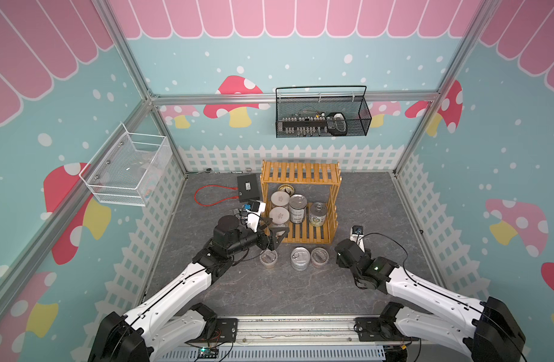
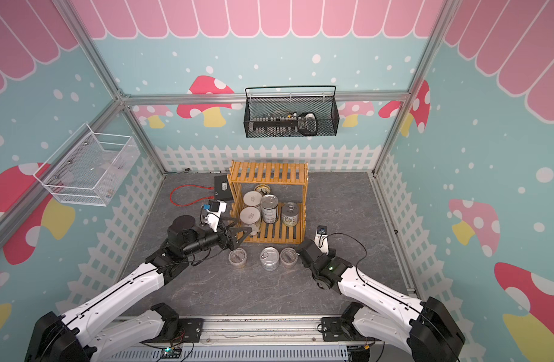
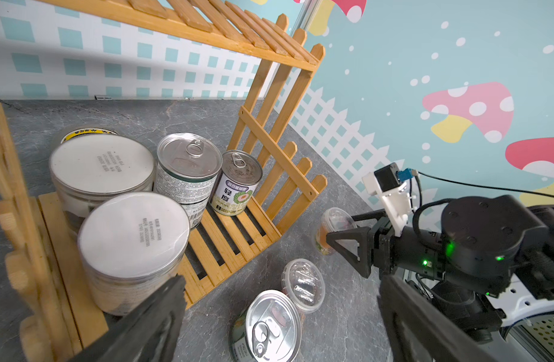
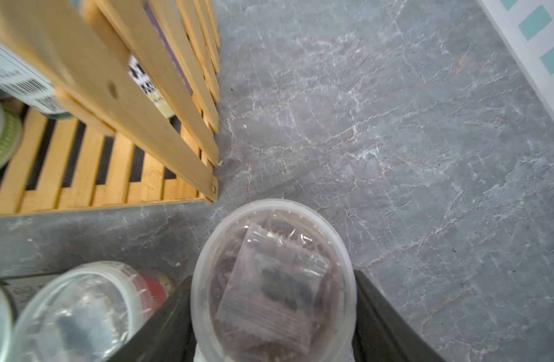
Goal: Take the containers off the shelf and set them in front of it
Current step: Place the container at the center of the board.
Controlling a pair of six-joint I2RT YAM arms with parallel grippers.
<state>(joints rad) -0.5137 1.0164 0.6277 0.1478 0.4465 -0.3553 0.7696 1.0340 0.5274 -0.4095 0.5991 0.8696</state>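
The wooden shelf [image 1: 300, 170] [image 3: 269, 125] holds two white-lidded cans [image 1: 279, 215] [image 3: 133, 233] and two pull-tab tins [image 1: 297, 208] [image 3: 238, 183] on its lower tier. A yellow-labelled container [image 1: 285, 189] sits behind them. On the table in front stand a clear tub [image 1: 268, 257], a tin [image 1: 300, 257] [image 3: 271, 326] and another clear tub [image 1: 319, 257] [image 3: 304, 288]. My left gripper [image 1: 274, 230] [image 3: 282, 282] is open at the shelf's front left corner, beside the nearer white-lidded can. My right gripper [image 4: 274, 313] [image 3: 340, 227] is shut on a clear tub [image 4: 272, 275] by the shelf's front right corner.
A black box [image 1: 248, 188] with a red cable loop [image 1: 207, 196] lies left of the shelf. A black wire basket [image 1: 322, 125] hangs on the back wall and a white mesh basket [image 1: 125, 175] on the left wall. Fence-printed walls enclose the grey table.
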